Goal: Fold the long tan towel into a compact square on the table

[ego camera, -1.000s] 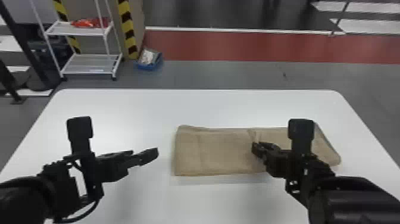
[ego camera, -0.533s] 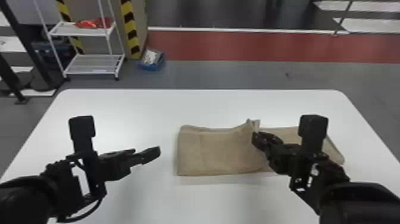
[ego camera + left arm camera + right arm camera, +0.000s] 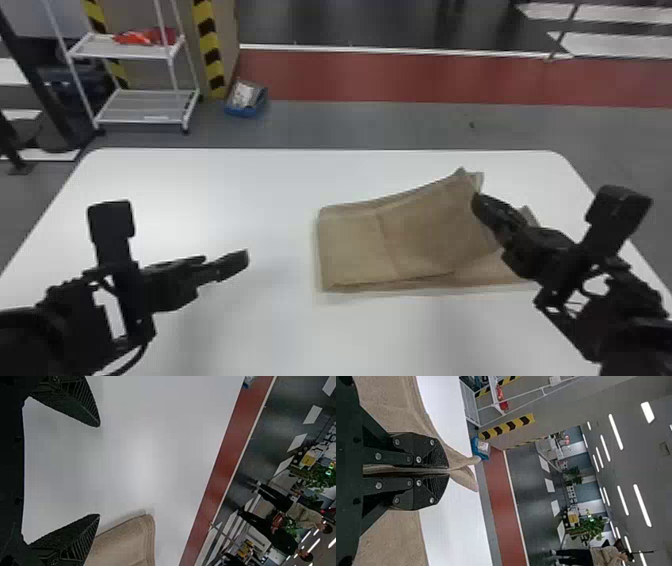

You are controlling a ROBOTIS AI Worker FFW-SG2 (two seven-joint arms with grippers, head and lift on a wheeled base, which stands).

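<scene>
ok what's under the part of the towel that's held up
Beneath the lifted part of the towel, a lower layer of cloth shows along the near edge and to the right, on the table. Farther in is covered, so I can't tell.

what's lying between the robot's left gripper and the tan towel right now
Only bare white tabletop lies between the left gripper and the tan towel, as the head view shows.
</scene>
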